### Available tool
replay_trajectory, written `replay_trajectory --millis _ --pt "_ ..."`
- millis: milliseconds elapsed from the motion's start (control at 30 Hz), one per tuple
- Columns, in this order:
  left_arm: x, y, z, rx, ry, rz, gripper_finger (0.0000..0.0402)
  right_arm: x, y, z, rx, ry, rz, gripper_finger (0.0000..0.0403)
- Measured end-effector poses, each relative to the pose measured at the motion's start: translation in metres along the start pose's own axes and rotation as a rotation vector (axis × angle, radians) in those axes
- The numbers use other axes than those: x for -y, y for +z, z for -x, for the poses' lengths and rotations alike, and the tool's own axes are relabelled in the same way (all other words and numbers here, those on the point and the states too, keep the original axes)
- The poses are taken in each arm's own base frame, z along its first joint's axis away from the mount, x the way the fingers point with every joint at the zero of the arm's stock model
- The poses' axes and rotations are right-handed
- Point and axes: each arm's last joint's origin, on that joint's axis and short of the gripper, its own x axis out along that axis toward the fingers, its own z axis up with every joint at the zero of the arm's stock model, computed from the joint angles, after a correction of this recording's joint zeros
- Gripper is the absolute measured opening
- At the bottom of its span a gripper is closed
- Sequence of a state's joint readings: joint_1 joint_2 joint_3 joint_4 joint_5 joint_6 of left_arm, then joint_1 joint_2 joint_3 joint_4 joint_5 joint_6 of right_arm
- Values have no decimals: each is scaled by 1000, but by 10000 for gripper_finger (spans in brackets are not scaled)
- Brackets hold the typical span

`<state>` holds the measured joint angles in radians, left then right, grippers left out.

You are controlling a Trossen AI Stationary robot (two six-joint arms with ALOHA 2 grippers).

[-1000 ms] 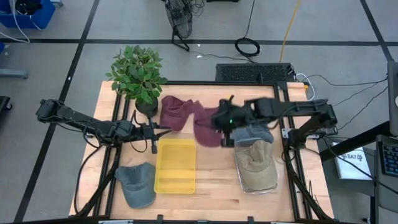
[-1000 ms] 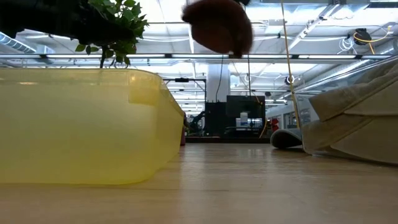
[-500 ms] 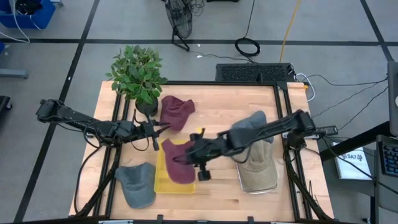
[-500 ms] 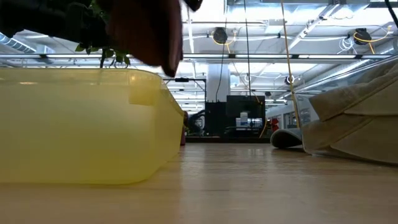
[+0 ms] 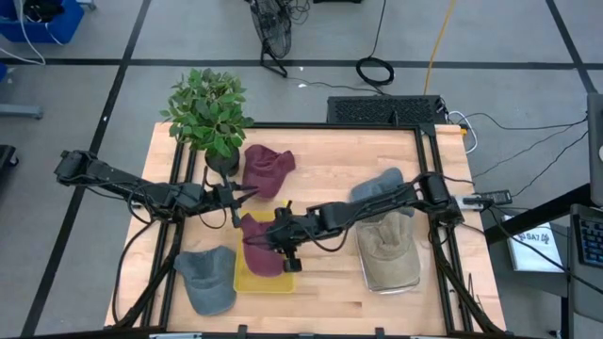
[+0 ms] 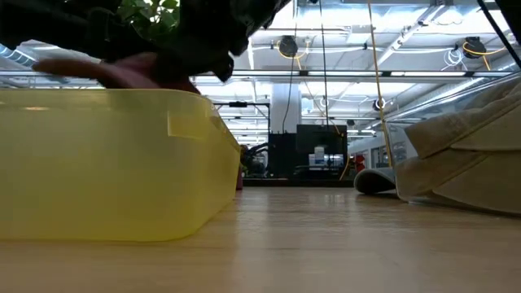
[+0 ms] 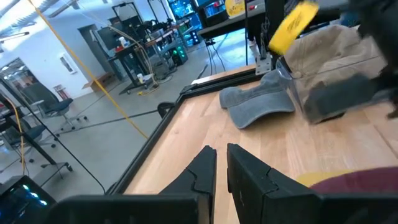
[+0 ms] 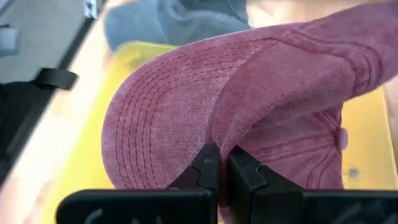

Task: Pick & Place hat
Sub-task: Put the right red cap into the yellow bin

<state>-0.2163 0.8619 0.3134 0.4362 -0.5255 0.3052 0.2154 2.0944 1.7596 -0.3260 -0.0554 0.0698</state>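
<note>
Right gripper [image 5: 280, 247] is clamping the maroon cap [image 5: 259, 247] over the yellow bin [image 5: 266, 282], lower centre of high view; release is pending. Left gripper [image 5: 234, 201] is idling left of centre, jaws nearly together.

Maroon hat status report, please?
Right gripper shut on maroon hat, over yellow bin. Left gripper nearly shut, idle beside the bin. Nothing blocking.

The tub [image 5: 252, 275] is see-through yellow. Above it hangs a maroon cap [image 5: 261, 247] with stitched rows on its brim; a second maroon cap [image 5: 265, 169] lies beyond the tub. Left of the tub is a grey-blue cap [image 5: 206, 280], right of it a tan cap [image 5: 386, 251] and another grey one [image 5: 381, 191]. The plant [image 5: 208, 110] is green, the table [image 5: 330, 165] pale wood.
</note>
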Motion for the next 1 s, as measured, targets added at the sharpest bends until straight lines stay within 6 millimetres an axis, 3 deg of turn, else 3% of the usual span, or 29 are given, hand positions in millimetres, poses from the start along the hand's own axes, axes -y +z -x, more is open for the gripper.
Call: replay_trajectory --millis 167,400,767,1000 --pt "0 0 0 0 0 0 47 4 -9 -14 -39 -6 -34 3" --pt "0 0 0 1 0 -1 47 7 -16 -17 -37 -11 -48 3" --pt "0 0 0 3 2 -9 47 29 -46 -29 -92 -45 -120 5" --pt "0 0 0 -2 0 -8 47 29 -46 -28 -102 -46 -106 35"
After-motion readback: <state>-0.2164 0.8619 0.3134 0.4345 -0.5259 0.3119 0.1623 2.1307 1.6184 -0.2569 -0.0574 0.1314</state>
